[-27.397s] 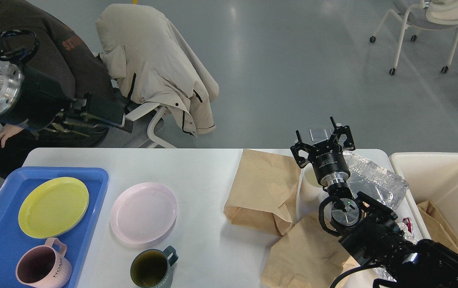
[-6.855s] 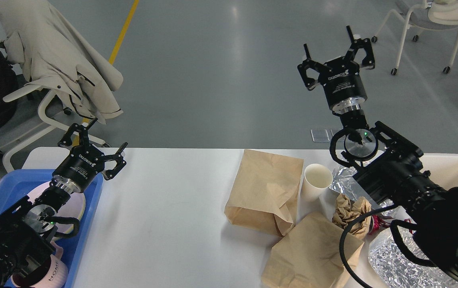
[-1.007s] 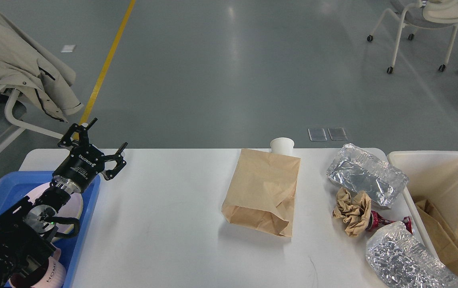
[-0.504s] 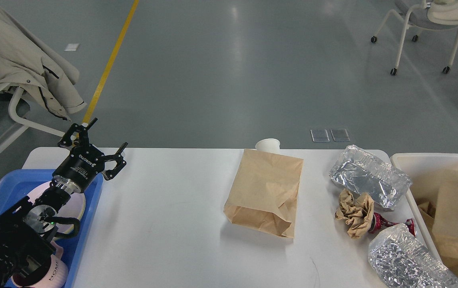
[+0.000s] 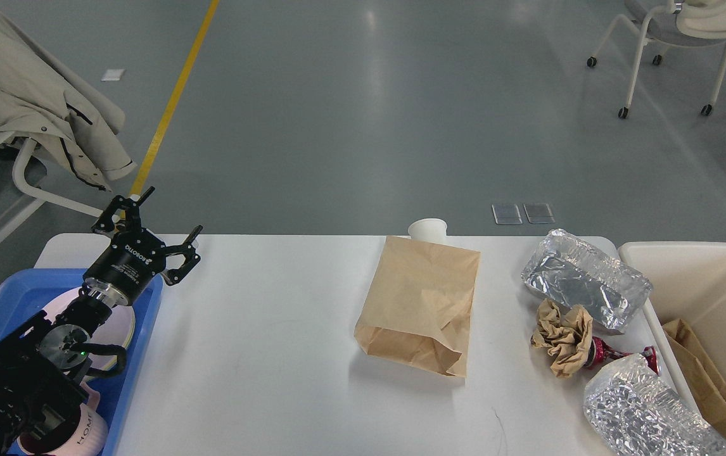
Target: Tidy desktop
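The desktop (image 5: 274, 354), smooth matte white with rounded corners, fills the lower view. On its middle lies a flat, creased brown paper bag (image 5: 420, 304), with a white paper cup (image 5: 427, 228) behind it. Toward the right sit a crinkled foil container (image 5: 585, 285), a crumpled brown paper wad (image 5: 562, 335) and a foil sheet (image 5: 648, 415). A beige bin (image 5: 711, 278) stands right, a blue tray (image 5: 141, 335) left. The left gripper (image 5: 157, 225) hangs spread wide, empty, over the tray's far corner.

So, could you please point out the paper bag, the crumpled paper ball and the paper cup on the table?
paper bag (image 5: 423, 304), head view, middle of its flat face.
crumpled paper ball (image 5: 562, 335), head view, its centre.
paper cup (image 5: 427, 228), head view, its open rim.
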Robot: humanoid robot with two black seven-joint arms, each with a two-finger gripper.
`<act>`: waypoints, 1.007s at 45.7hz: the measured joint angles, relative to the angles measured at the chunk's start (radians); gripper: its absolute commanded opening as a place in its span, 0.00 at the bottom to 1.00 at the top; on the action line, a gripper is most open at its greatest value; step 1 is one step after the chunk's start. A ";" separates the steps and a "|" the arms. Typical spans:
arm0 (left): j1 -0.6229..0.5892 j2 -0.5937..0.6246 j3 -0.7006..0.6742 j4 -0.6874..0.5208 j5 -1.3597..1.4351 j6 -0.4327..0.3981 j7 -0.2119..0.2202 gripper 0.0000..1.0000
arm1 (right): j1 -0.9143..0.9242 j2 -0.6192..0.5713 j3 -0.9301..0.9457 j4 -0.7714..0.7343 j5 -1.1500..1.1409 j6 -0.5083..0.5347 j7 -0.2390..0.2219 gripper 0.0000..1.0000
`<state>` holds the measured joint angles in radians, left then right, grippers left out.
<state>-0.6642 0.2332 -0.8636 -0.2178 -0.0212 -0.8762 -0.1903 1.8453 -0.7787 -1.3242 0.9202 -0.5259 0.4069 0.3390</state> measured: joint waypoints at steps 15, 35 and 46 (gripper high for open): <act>0.000 0.000 0.000 0.000 0.000 0.000 0.000 1.00 | 0.800 0.175 0.050 0.410 -0.005 0.545 0.039 1.00; 0.000 0.000 0.000 0.000 0.000 0.000 0.000 1.00 | 0.336 0.478 0.130 0.475 0.392 0.158 0.000 1.00; 0.000 0.000 0.000 0.000 0.000 0.000 0.000 1.00 | -0.075 0.812 0.074 0.348 0.673 -0.254 -0.094 1.00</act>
<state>-0.6643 0.2332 -0.8636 -0.2178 -0.0213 -0.8758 -0.1902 1.7699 0.0331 -1.2503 1.2682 0.1469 0.1530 0.2445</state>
